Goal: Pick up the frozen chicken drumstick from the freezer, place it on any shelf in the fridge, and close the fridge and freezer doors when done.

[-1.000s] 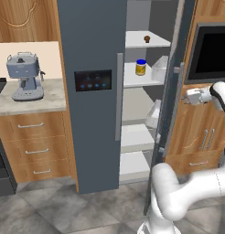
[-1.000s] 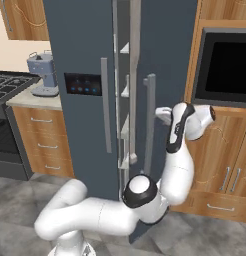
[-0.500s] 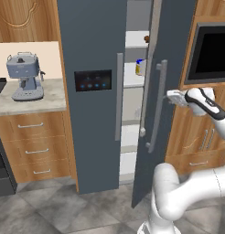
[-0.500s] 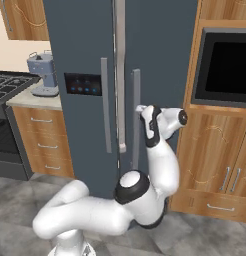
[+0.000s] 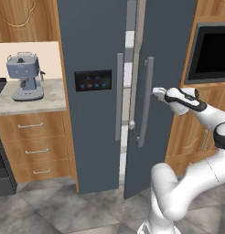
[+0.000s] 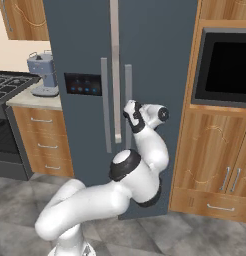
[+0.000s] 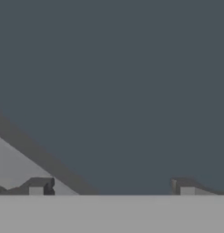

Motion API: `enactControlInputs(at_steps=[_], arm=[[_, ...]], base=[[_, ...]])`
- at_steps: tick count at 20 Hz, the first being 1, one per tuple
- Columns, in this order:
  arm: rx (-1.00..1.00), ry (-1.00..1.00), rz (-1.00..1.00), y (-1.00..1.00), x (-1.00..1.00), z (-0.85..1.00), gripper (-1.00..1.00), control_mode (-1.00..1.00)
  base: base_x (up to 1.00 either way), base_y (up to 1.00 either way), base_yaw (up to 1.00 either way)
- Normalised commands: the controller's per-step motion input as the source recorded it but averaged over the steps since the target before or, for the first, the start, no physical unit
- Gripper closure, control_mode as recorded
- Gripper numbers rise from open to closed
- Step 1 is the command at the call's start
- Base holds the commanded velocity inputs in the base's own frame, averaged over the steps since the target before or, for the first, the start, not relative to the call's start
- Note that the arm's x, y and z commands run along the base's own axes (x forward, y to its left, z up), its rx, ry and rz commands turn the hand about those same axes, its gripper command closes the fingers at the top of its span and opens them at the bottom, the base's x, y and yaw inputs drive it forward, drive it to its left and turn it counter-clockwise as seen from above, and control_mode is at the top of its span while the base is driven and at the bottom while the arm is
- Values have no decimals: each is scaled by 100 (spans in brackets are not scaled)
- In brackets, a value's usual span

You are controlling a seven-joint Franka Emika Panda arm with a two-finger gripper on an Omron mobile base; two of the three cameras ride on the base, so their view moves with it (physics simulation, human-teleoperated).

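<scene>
The tall dark grey side-by-side unit has its freezer (image 5: 89, 91) door shut, while the fridge (image 5: 167, 68) door beside it stands slightly ajar, leaving a narrow pale gap between the two. The gripper (image 5: 156, 93) is pressed against the fridge door just beside its vertical handle (image 5: 145, 100), fingers (image 7: 38, 185) spread wide and holding nothing. The drumstick's whereabouts cannot be told.

fridge (image 5: 167, 68) + freezer (image 5: 89, 41): dark slate grey doors, lighter grey handles, pale grey strip in the gap. Black panel (image 5: 92, 80) on freezer door, small blue lights. Coffee machine (image 5: 24, 75) blue-grey, table (image 5: 50, 98) speckled beige-grey. Cabinets (image 6: 215, 145) orange-brown wood grain, silver pulls. Oven (image 6: 227, 67) black. Floor (image 5: 55, 210) mottled grey tiles. Arm (image 6: 120, 190) white, dark joints.
</scene>
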Motion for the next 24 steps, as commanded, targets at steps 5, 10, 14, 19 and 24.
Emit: enactControlInputs(at_steps=[5,10,14,19,24], arm=[[0,0,-12,22,42,0,-100,-100],[0,0,-12,24,46,0,-100,-100],[0,0,-11,15,54,0,-100,-100],[0,0,-5,0,55,4,-100,-100],[0,0,-6,4,43,1,-100,-100]], base=[[0,0,0],[0,0,0],[0,0,0],[0,0,0],[0,0,0]])
